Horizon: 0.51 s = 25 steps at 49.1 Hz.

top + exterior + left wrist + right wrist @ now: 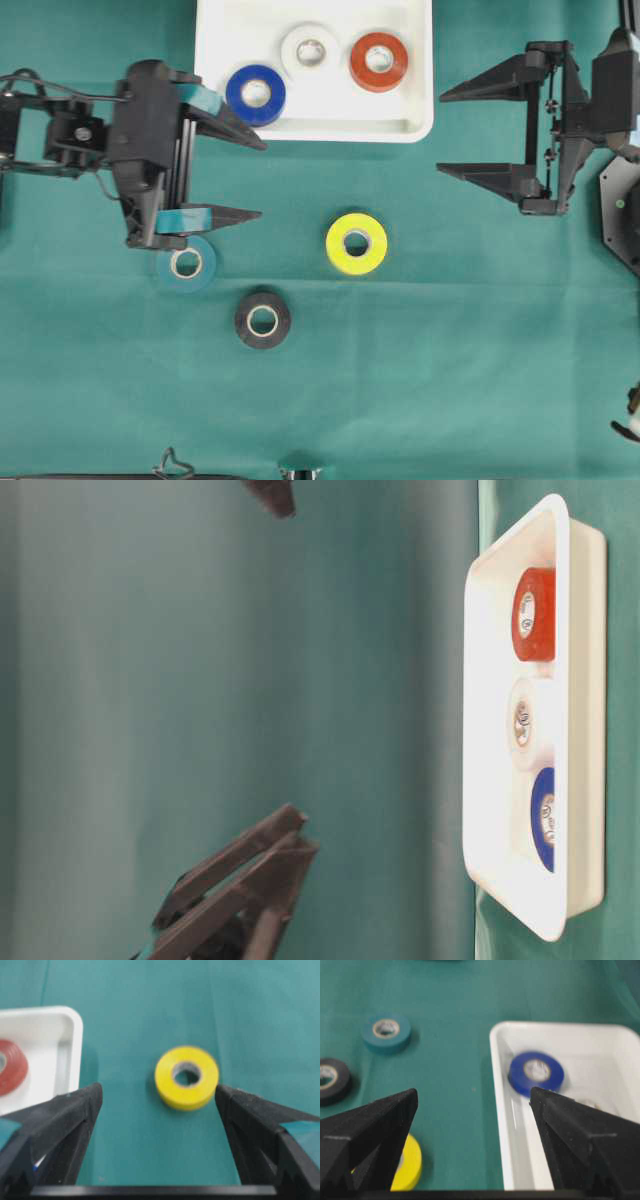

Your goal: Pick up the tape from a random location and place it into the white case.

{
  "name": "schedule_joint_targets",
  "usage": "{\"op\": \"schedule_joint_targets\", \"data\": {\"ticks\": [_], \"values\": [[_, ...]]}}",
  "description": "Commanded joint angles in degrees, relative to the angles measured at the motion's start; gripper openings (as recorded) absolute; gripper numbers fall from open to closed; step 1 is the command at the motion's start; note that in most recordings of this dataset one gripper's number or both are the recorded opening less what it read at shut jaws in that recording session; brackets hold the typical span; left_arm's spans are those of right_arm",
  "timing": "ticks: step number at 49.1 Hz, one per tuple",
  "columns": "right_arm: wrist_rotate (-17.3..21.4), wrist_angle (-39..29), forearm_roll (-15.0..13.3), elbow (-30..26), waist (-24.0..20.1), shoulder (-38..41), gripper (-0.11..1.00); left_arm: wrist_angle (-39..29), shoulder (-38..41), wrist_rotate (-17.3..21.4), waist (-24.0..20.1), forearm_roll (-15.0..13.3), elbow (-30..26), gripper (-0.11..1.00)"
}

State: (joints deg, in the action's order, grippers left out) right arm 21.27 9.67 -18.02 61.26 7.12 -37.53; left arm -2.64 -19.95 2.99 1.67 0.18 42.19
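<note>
The white case (215, 100) lies at the top middle and holds a blue roll (255, 94), a white roll (310, 50) and a red roll (378, 61). Three tapes lie flat on the green cloth: yellow (356, 243), teal (187, 263) and black (263, 319). My left gripper (260, 180) is open and empty, just left of the case's lower corner, its lower finger above the teal tape. In the left wrist view the yellow tape (186, 1077) lies ahead between the jaws. My right gripper (440, 134) hangs open and empty to the right of the case.
The case's raised rim (500, 1110) runs between the right gripper's fingers in the right wrist view, with the blue roll (536, 1072) just inside. The green cloth (450, 350) covers the whole table. Arm hardware stands at both side edges.
</note>
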Motion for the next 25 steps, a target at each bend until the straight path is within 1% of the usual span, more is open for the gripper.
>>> {"op": "schedule_joint_targets", "data": {"ticks": [1,14,25], "values": [[-0.1,2.2,-1.0,-2.3,0.0,0.8,0.88,2.7,-2.2,-0.1,0.5,-0.2,0.5,1.0],[-0.1,7.4,-3.1,-4.0,0.0,3.4,0.88,7.6,-5.7,-0.1,0.6,-0.2,3.6,0.99],[-0.1,8.2,-3.6,-4.9,0.0,4.4,0.88,9.0,-8.0,-0.1,0.6,-0.3,5.4,0.99]]}}
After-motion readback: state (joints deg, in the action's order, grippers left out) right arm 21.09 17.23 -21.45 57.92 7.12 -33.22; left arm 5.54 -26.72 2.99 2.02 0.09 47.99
